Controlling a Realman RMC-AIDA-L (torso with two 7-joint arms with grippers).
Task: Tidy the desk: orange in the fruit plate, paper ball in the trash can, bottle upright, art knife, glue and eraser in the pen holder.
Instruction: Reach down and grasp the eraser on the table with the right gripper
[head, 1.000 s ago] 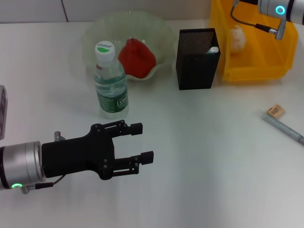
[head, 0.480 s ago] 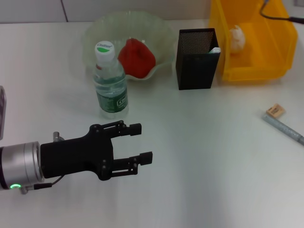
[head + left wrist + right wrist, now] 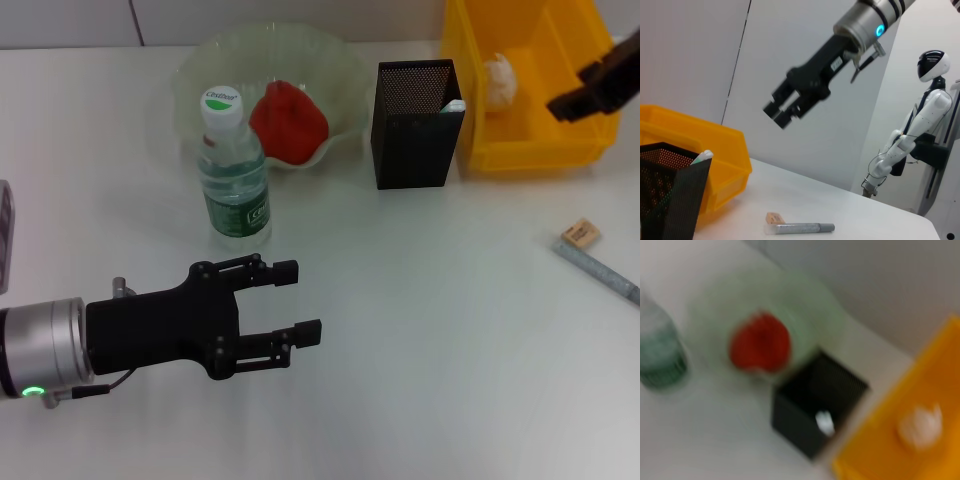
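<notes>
The orange [image 3: 288,122] lies in the fruit plate [image 3: 200,70]. The bottle [image 3: 232,180] stands upright in front of the plate. The pen holder [image 3: 415,125] holds a pale tip, seemingly the art knife [image 3: 450,104]. The paper ball [image 3: 500,78] lies in the trash can [image 3: 530,150]. The eraser [image 3: 580,234] and the glue [image 3: 600,268] lie on the desk [image 3: 430,330] at the right. My left gripper [image 3: 300,298] is open and empty, low at the front left. My right gripper [image 3: 590,90] hangs above the trash can's right side and also shows in the left wrist view [image 3: 782,107].
A dark flat object [image 3: 5,235] sticks in at the left edge. A white humanoid robot [image 3: 920,125] stands far behind the desk. The eraser [image 3: 775,218] and glue [image 3: 800,228] lie close together, past the pen holder [image 3: 670,190].
My right arm left the top right corner and its gripper now shows at the right edge over the trash can. The left arm has not moved.
</notes>
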